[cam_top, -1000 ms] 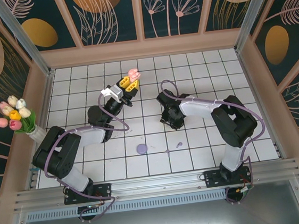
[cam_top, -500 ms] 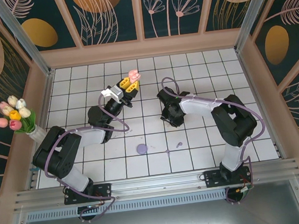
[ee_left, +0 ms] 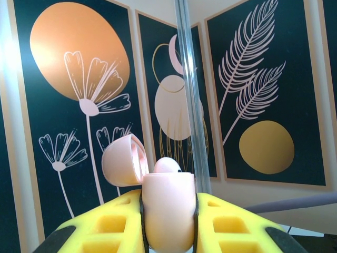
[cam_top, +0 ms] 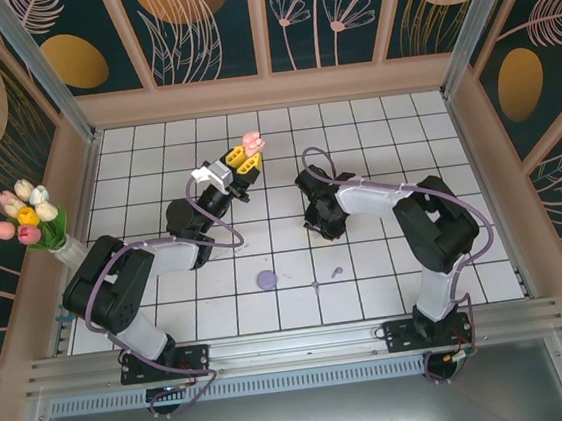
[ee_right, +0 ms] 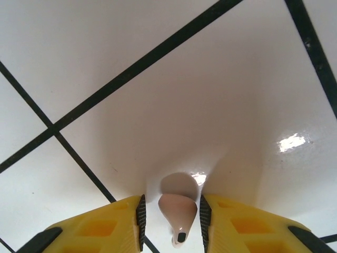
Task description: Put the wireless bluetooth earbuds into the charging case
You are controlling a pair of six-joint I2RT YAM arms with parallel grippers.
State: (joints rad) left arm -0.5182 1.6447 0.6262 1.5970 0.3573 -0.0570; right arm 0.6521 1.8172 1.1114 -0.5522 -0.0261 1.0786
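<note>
My left gripper (ee_left: 168, 234) is shut on the pale pink charging case (ee_left: 167, 211), held upright above the back of the floor (cam_top: 251, 141). The case's lid (ee_left: 122, 161) is hinged open, and one pale pink earbud (ee_left: 167, 164) sits in the case. My right gripper (ee_right: 172, 203) is down on a white tile (cam_top: 321, 226). Its yellow fingers (ee_right: 100, 226) stand on either side of a second pale pink earbud (ee_right: 178, 211), with a narrow gap on each side. Two tiny purple earbuds (cam_top: 337, 271) lie on the tiles nearer the front.
A round purple disc (cam_top: 266, 280) lies on the tiles between the two arms. A vase of tulips (cam_top: 27, 219) stands at the left wall. Panelled walls close off the tiled floor at the left, back and right.
My right gripper's fingers have drawn closer together around the pink earbud on the tile. The left gripper and the case have stayed where they were.
</note>
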